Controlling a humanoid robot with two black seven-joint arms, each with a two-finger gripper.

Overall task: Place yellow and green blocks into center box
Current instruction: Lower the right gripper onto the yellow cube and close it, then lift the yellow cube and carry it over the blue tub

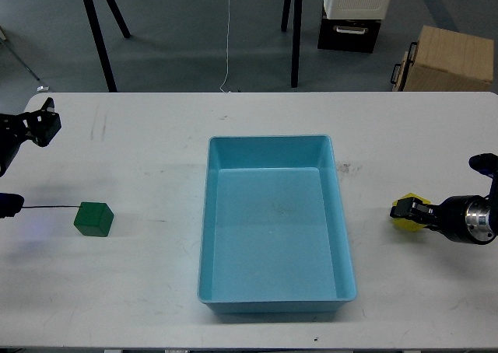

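Observation:
The dark green block (94, 218) sits on the white table at the left, free of both grippers. The yellow block (404, 220) lies on the table right of the light-blue tray (272, 152), mostly covered by my right gripper (409, 211). The gripper's dark fingers lie across the block, and I cannot tell whether they are closed on it. My left gripper (43, 121) hovers at the far left edge, well behind the green block; it is dark and its fingers cannot be told apart. The tray is in the table's middle with nothing in it.
A thin black cable (47, 207) runs along the table to the green block's left. Beyond the table's far edge stand black stand legs (97, 26), a dark case (349, 33) and a brown wooden cabinet (450, 59).

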